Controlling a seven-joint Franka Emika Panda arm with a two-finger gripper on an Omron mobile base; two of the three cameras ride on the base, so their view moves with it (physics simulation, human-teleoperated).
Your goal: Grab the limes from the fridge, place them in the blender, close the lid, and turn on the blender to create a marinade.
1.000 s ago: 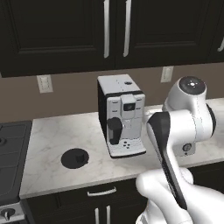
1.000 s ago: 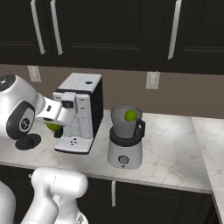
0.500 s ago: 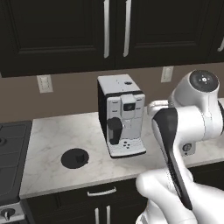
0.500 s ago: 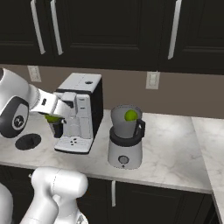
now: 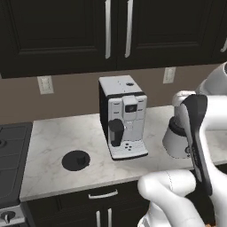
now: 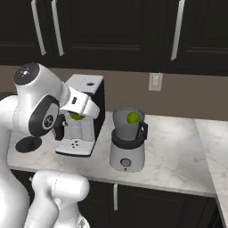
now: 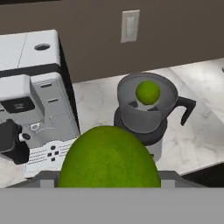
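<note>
**Lime number 2 on its way to the blender jar**

Lime (image 7: 108,157) sat gripped between our fingers, filling the lower part of the hand view; in the right base view it showed as a green patch under the gripper (image 6: 76,116), held in front of the coffee machine (image 6: 82,115). The jaws stood wide around the fruit, as its girth required.

We judged the carry-and-drop step to be in hand. 1 lime (image 7: 148,92) already lay inside the blender (image 6: 128,140), whose jar stood open on the counter (image 6: 178,156), just beside the coffee machine. The next move called for bringing the hand across above the jar mouth, then releasing so the fruit fell inside, not onto the rim.

The lid (image 5: 76,160) lay flat on the counter on the far side of the coffee machine, well apart from the blender. That machine stood between lid and jar, so fetching the lid would likely mean reaching around or over it. The black jar handle (image 7: 187,108) stuck out sideways, away from our approach.
</note>
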